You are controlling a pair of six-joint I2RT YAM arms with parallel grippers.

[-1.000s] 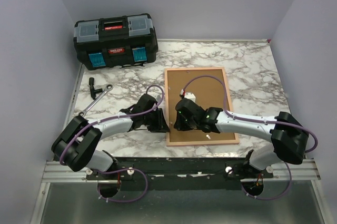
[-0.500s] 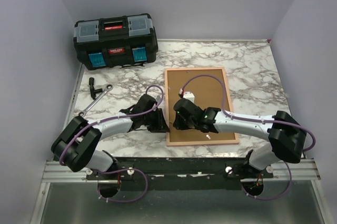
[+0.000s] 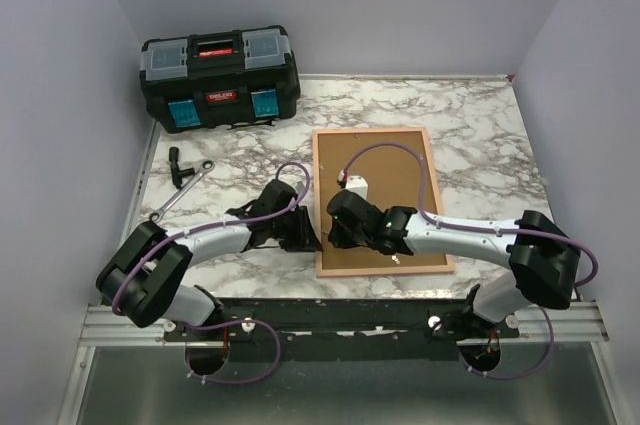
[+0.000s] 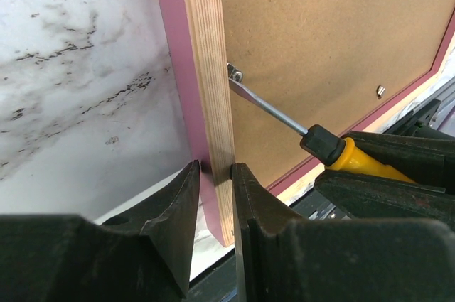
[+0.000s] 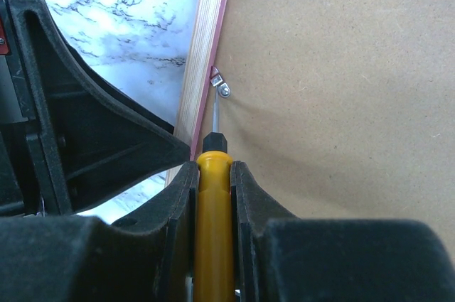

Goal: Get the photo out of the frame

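Left gripper (image 4: 215, 172): clamped narrow on frame (image 4: 206, 67) left edge; hold firm.
Right gripper (image 5: 214, 170): gripping screwdriver (image 5: 214, 231); lever tab (image 5: 222, 87) gently off backing board (image 5: 341, 103).

Robot lab bench: plain walls (image 3: 60, 95), marbled table (image 3: 470, 125), toolbox (image 3: 220, 78), wrench (image 3: 185, 190)
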